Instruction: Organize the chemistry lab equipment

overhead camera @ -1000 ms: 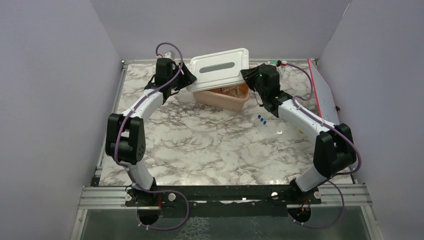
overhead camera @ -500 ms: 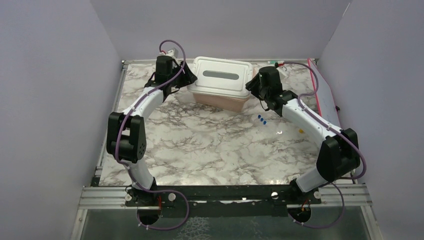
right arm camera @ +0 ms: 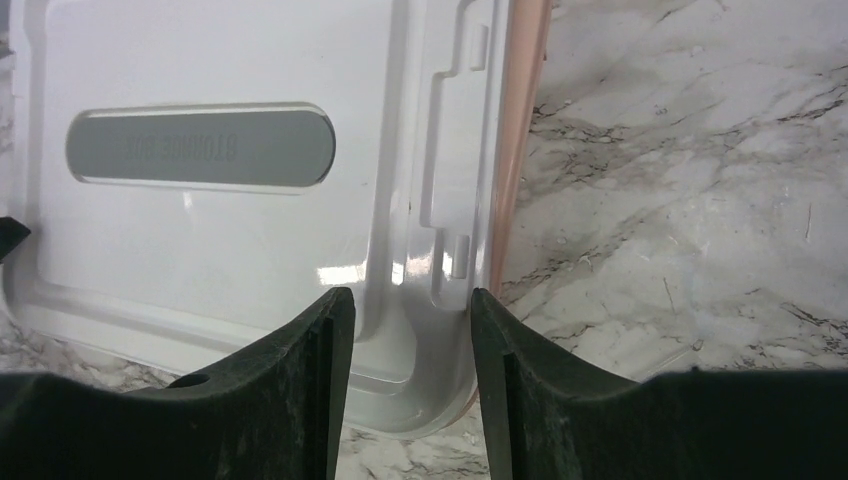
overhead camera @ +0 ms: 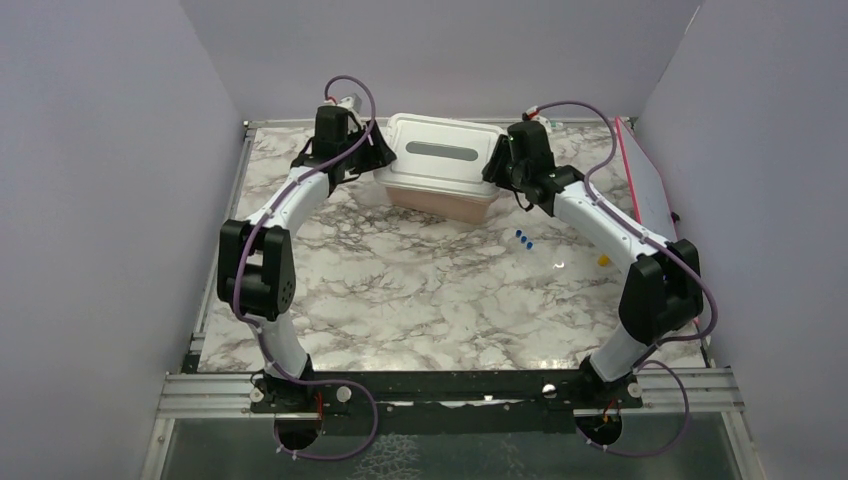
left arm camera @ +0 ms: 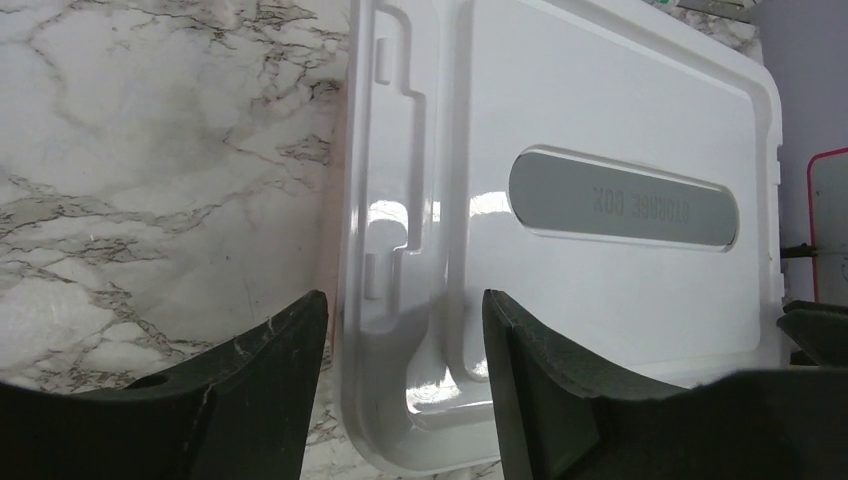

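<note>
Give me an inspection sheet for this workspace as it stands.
Surface: marble-patterned tabletop.
Job's things: tiny blue pieces loose on the tabletop; other equipment not visible.
Clutter: pink tub with white lid on top; yellow bit and white bit nearby.
Grippers: left gripper astride lid's left end, grip unclear; right gripper open over its right end.
Cables: purple cables in loose loops.
Surroundings: lilac walls; red-edged board at right.

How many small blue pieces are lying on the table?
3. The blue pieces lie close together in a short row on the table, in front of the closed tub, toward its right. Others may be hidden inside it.
</note>
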Controlling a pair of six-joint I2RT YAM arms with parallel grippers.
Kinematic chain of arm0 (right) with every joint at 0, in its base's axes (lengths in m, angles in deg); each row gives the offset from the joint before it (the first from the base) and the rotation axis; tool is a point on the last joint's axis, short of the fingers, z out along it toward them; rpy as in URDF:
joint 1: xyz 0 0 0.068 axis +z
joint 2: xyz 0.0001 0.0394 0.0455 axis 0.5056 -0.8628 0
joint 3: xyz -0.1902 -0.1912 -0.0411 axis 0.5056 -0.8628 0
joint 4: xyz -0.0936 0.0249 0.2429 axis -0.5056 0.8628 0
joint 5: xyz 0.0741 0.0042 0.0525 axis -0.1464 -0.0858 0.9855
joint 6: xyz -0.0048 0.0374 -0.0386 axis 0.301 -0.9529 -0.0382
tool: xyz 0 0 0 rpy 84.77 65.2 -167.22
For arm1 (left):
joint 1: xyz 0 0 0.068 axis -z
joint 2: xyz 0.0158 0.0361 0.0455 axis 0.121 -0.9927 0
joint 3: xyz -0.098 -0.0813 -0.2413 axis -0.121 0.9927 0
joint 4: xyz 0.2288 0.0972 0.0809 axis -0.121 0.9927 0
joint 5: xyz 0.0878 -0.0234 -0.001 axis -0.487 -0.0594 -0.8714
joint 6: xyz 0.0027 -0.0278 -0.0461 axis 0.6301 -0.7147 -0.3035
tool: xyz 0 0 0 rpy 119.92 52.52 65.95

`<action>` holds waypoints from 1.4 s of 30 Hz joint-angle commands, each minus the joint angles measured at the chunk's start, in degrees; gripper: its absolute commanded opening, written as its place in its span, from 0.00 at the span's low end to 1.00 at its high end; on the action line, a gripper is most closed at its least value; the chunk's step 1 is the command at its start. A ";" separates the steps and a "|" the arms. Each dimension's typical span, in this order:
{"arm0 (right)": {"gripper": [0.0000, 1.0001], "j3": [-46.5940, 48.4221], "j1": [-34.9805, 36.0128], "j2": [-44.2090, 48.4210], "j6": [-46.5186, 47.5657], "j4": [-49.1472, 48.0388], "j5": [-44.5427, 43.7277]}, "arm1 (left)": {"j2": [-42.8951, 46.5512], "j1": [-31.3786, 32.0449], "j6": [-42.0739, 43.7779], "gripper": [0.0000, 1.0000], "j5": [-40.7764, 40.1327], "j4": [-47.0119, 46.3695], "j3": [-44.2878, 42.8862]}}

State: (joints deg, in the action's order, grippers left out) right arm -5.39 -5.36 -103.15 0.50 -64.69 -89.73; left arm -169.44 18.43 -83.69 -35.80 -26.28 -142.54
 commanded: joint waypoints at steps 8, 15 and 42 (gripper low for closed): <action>0.42 1.39 -0.14 -2.06 3.59 6.03 -0.56 | -4.51 0.03 1.72 0.48 1.06 2.78 -7.74; 0.34 0.87 -0.06 -1.58 0.67 9.00 -2.73 | -8.96 0.23 2.19 0.44 2.04 3.85 -12.75; 0.36 8.72 0.82 -10.71 13.14 9.02 5.45 | -9.61 -0.67 -0.57 0.51 -8.77 10.03 -8.82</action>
State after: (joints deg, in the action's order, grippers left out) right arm 1.47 -4.96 -109.71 9.55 -58.39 -88.92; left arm -179.08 18.72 -82.94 -40.30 -21.37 -154.06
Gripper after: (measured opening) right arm 0.364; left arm 0.459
